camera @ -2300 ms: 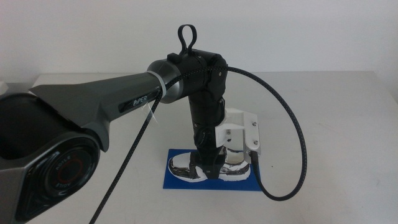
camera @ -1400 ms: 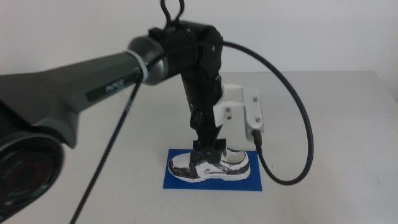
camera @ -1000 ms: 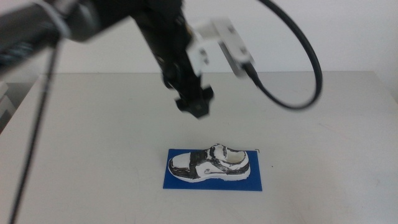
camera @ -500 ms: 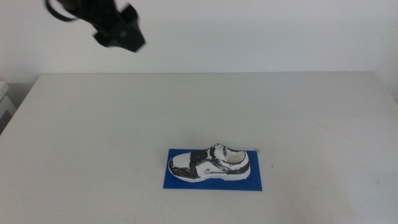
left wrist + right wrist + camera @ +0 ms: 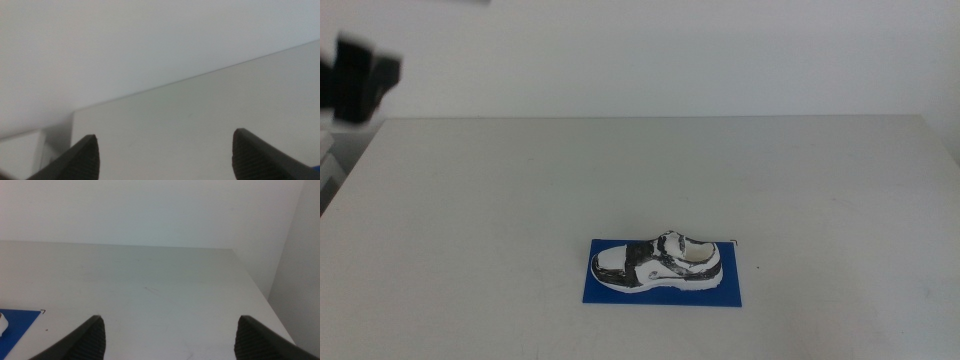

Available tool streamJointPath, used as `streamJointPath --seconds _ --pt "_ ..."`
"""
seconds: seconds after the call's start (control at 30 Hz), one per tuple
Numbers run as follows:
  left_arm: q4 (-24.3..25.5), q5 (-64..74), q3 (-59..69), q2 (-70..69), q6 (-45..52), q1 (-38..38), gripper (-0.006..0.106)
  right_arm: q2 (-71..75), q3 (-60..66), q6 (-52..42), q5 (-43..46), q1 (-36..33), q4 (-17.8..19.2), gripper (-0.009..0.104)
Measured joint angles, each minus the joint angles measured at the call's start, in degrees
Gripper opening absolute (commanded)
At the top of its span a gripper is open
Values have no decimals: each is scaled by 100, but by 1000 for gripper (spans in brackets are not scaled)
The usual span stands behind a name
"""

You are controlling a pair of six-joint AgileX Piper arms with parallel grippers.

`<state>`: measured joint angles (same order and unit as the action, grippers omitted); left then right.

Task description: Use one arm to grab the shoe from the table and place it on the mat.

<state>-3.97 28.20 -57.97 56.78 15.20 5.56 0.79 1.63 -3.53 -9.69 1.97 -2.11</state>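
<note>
The shoe [image 5: 658, 262], a white sneaker with black patches, lies on its sole on the blue mat [image 5: 730, 292] near the front middle of the white table [image 5: 820, 180]. My left gripper [image 5: 360, 78] is a blurred dark shape high at the far left, well away from the shoe. In the left wrist view its jaws [image 5: 164, 134] stand wide apart and empty over the table [image 5: 225, 90]. My right gripper [image 5: 171, 317] is out of the middle view, open and empty. A corner of the mat [image 5: 15, 325] shows in the right wrist view.
A white object [image 5: 328, 165] stands off the table's left edge; it also shows in the left wrist view [image 5: 20, 150]. A pale wall runs behind the table. The table's right edge [image 5: 255, 287] shows in the right wrist view.
My left gripper let go of the shoe on the mat, rose, and swung up and away to the far left. The shoe and mat have not moved since.
</note>
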Motion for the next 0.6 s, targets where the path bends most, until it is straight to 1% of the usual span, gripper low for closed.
streamJointPath --seconds 0.13,0.27,0.33,0.53,0.6 --pt "5 -877 1383 -747 -107 -437 88 0 0 0 0 0 0 66" --pt "102 -1394 2543 -1553 -154 -625 88 0 0 0 0 0 0 66" --pt "272 -1631 3081 -2049 -357 -671 88 0 0 0 0 0 0 66" --pt "994 -1970 4413 -3279 -1384 -670 88 0 0 0 0 0 0 66" --pt "1135 -1999 4721 -3595 -1590 -672 88 0 0 0 0 0 0 66"
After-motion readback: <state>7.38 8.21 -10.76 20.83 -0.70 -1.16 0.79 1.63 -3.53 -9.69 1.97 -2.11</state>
